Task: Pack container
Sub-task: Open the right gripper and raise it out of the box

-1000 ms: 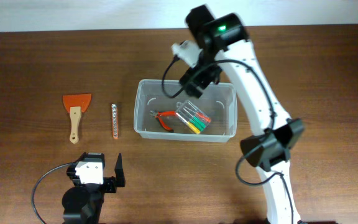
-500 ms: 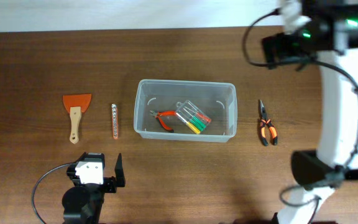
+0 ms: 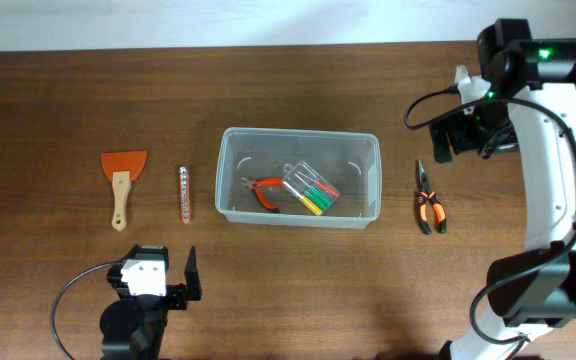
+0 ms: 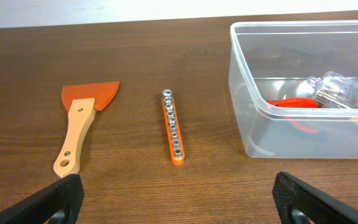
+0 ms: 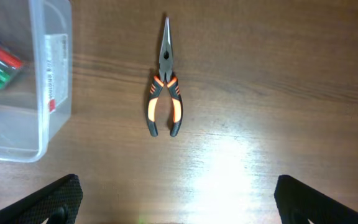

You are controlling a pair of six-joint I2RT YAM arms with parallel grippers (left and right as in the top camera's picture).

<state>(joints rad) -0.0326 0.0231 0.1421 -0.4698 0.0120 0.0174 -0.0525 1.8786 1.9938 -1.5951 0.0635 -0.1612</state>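
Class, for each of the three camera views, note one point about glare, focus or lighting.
Overhead: evenly lit and sharp, no strong glare on the table. Left wrist: the left fingers are dark and out of focus at the bottom corners; the container is sharp. Right wrist: a glare patch washes out the wood below the pliers; the right fingers are blurred.

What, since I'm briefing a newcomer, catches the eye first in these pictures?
The clear bin in the middle stands out, holding red pliers and a case of coloured screwdrivers. Orange-handled pliers lie alone to its right. A scraper and a strip of sockets lie to its left.
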